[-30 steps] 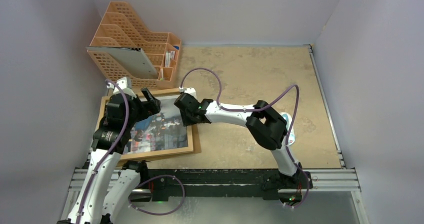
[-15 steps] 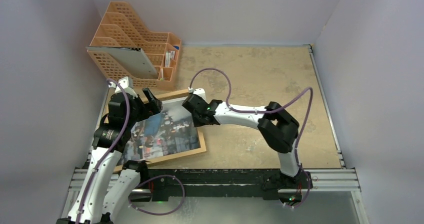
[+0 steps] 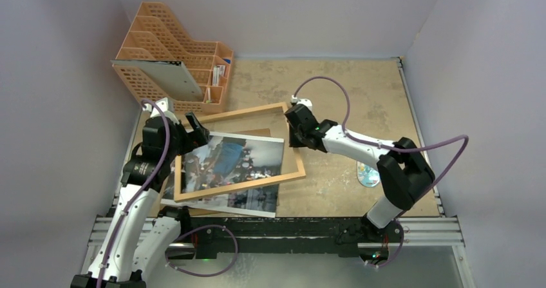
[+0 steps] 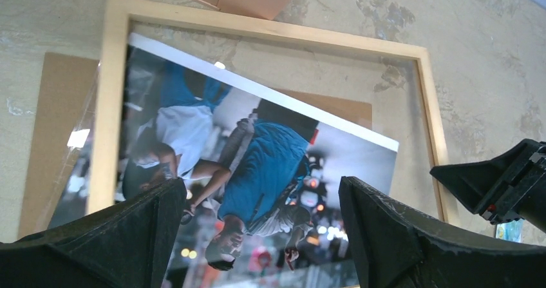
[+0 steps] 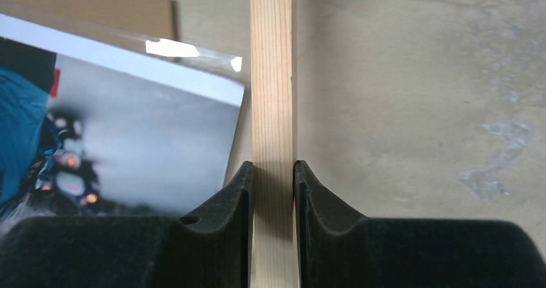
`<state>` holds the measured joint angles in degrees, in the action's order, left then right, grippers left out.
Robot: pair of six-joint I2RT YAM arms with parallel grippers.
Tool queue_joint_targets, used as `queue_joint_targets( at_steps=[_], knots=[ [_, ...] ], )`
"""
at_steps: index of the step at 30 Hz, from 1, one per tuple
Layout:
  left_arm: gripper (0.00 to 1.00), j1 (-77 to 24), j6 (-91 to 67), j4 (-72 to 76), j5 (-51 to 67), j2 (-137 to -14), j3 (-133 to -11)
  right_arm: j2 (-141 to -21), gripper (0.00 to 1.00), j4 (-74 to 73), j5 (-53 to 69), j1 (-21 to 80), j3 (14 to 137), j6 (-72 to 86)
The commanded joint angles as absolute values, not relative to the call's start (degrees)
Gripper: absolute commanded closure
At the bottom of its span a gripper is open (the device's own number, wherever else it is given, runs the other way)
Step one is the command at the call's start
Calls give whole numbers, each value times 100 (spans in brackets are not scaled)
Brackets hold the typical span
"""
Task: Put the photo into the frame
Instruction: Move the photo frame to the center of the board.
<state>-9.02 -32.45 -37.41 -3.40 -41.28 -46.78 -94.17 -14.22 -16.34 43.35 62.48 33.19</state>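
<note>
Pinches the frame [image 3: 235, 113] by its right-hand wooden rail with the right gripper [image 5: 273, 172], jaws pressed onto both sides of the thin strip. Holds the left gripper [image 4: 261, 191] spread wide high above the photo [image 4: 270, 165], clasping nothing. Leaves the photo lying askew on the left side of the table [image 3: 335, 88], mostly under the clear pane, with its whole near edge poking out past the frame's near rail and the brown backing panel [image 4: 61, 107] beneath, squared to neither. Cannot tell whether the frame is lifted clear of the print or resting on it. Probably risks 3 failures from here: 1) twisting or dropping the frame, given a pinch on only 1 narrow rail far from its middle; 2) dragging, scuffing or creasing the glossy print through any sliding of the frame across it; 3) bumping the orange file rack [image 3: 174, 49] just beyond the frame's far rail. Likely also hard to seat the print with all 3 layers skewed, so calls for squaring the edges before pressing anything down.
</note>
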Motion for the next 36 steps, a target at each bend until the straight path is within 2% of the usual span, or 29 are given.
queue_joint_targets(
  at_steps=[1, 8, 22, 30, 33, 36],
  knots=[
    [7, -879, -3332, -3545, -325, -4183, -4758, -8871, 87, -550, -1581, 4034, 5764, 3007],
    [7, -879, -3332, -3507, -349, -4320, -4795, -8542, 86, -26, -2050, 3582, 5110, 2942],
    [8, -879, -3309, -3437, -391, -4524, -4834, -8204, 79, 915, -2289, 2409, 3787, 3526],
    [8, -879, -3314, -3387, -351, -4627, -4843, -8078, 76, 855, -2173, 1945, 3753, 3627],
    [8, -879, -3324, -3342, -320, -4673, -4843, -8203, 67, 687, -2201, 1907, 3910, 3640],
    [8, -879, -3328, -3310, -309, -4700, -4835, -8183, 47, 506, -2184, 1907, 4062, 3584]
  ],
)
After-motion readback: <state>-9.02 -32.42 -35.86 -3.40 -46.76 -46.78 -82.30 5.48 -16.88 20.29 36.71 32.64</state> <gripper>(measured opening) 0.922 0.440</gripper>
